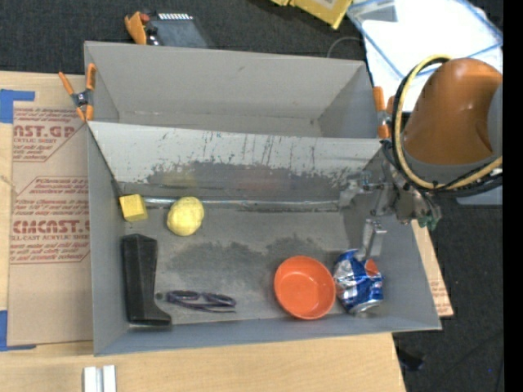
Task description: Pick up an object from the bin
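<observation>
Start at the left of the grey bin [229,88]. There you have a small yellow block [132,208] close to the left wall. Just right of it lies a pale yellow round thing like a lemon [185,216], near the block but apart from it.

Below these, in the lower left of the frame, a black oblong piece [140,278] lies lengthwise along the left wall. Beside its lower end a thin dark purple item [200,300] lies flat on the floor.

Move right and you reach an orange bowl [304,287], mouth up, near the front wall. Against its right side sits a crumpled blue and white can [358,284], in the lower right corner of the bin.

The gripper [373,253] hangs from the orange-covered wrist [449,113] at the right of the frame. Its tip is right at the top of that crumpled can. You cannot tell whether it touches the can. You also cannot tell whether the gripper stands wide or narrow.
</observation>
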### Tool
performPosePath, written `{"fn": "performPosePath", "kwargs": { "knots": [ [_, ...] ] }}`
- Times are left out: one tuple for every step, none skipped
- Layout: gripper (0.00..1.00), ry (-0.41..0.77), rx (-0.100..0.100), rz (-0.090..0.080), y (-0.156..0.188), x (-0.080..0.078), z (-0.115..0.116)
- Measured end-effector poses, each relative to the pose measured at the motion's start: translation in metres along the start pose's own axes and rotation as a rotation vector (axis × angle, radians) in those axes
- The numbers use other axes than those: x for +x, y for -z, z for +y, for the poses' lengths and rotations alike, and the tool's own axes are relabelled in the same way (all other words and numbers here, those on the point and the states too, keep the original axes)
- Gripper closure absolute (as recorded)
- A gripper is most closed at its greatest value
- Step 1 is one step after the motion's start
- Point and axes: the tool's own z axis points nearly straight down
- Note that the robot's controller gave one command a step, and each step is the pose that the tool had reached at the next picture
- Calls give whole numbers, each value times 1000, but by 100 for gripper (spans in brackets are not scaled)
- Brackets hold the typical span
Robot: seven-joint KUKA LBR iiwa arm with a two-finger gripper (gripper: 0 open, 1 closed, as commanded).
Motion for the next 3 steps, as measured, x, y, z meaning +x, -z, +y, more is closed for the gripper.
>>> {"fn": "performPosePath", "kwargs": {
  "knots": [
    [0, 1, 1, -8, 5, -1, 1],
    [0, 143, 2, -9, -64, 16, 35],
    [0, 309, 4, -15, -54, 54, 73]
  ]
}}
